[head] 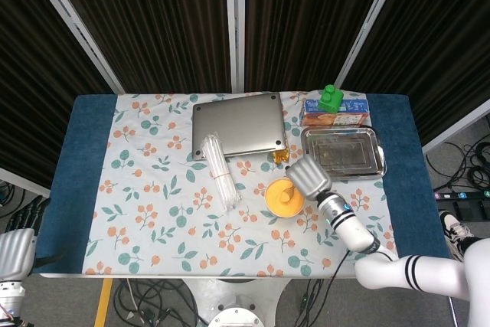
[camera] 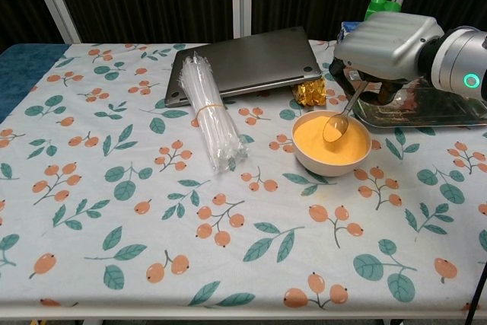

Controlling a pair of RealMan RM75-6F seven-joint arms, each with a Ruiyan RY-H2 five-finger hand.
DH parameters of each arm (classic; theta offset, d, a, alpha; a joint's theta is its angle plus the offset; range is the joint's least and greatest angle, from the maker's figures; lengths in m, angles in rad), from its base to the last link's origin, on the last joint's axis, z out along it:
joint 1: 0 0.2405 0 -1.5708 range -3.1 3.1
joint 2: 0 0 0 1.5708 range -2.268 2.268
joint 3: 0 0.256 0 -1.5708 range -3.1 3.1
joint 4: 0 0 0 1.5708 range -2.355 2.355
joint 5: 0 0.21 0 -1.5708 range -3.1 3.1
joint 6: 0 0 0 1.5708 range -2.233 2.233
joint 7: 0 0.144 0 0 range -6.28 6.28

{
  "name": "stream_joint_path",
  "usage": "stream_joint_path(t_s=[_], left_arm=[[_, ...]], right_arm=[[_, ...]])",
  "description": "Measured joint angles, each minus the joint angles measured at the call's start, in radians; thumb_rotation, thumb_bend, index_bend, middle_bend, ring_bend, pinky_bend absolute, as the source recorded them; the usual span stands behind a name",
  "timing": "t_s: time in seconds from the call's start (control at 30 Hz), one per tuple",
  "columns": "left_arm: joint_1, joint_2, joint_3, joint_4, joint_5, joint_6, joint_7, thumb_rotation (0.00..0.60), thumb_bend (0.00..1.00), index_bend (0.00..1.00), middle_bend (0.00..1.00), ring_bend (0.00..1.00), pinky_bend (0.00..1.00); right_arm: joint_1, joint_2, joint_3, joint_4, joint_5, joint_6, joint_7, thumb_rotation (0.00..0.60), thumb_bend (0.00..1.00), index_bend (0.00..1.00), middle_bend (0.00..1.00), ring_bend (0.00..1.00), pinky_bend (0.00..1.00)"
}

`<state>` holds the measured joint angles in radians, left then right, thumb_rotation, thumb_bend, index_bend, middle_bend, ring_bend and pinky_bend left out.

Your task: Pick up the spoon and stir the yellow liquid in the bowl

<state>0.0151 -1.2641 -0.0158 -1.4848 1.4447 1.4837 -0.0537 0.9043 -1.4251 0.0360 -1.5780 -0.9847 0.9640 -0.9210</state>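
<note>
A white bowl (camera: 304, 160) of yellow liquid (camera: 338, 146) stands right of centre on the floral cloth, also seen as the bowl (head: 269, 207) in the head view. My right hand (camera: 386, 42) hovers just right of and above the bowl and holds a metal spoon (camera: 337, 123) by its handle; the spoon slants down to the left with its tip in the liquid. In the head view the right hand (head: 308, 177) sits at the bowl's upper right. My left hand (head: 15, 237) hangs off the table's left edge; its fingers are not clearly shown.
A bundle of clear straws (camera: 207, 108) lies left of the bowl. A closed grey laptop (camera: 243, 62) sits behind it, with a gold wrapper (camera: 309, 93) beside the bowl. A metal tray (head: 341, 152), an orange box (head: 334, 112) and a green block (head: 331, 98) stand at the back right.
</note>
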Motion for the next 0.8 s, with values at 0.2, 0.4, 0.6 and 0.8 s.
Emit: stream_joint_path(t_s=[0.2,0.4,0.6,0.8], left_arm=[[0.0,0.001,0.001,-0.005,0.001,0.0,0.003,0.6,0.05,0.13,0.12,0.1,0.13],[-0.002,-0.002,0.0,-0.002,0.0,-0.002,-0.002,0.6,0.05,0.13,0.12,0.1,0.13],[-0.002,-0.009,0.002,0.009,0.002,-0.004,-0.013,0.6,0.05,0.13,0.12,0.1,0.13],[0.0,-0.011,0.001,0.015,0.007,0.005,-0.019,0.6,0.05,0.13,0.12,0.1,0.13]], right_arm=[[0.018,0.001,-0.016,0.002,-0.045,-0.013,-0.031,0.6,0.6,0.88,0.97,0.97,1.0],[0.056,-0.008,-0.074,0.057,-0.208,-0.019,-0.172,0.6,0.6,0.88,0.97,0.97,1.0],[0.071,-0.033,-0.131,0.142,-0.27,-0.04,-0.322,0.6,0.6,0.88,0.97,0.97,1.0],[0.07,-0.028,-0.133,0.163,-0.346,-0.003,-0.349,0.6,0.6,0.88,0.97,0.97,1.0]])
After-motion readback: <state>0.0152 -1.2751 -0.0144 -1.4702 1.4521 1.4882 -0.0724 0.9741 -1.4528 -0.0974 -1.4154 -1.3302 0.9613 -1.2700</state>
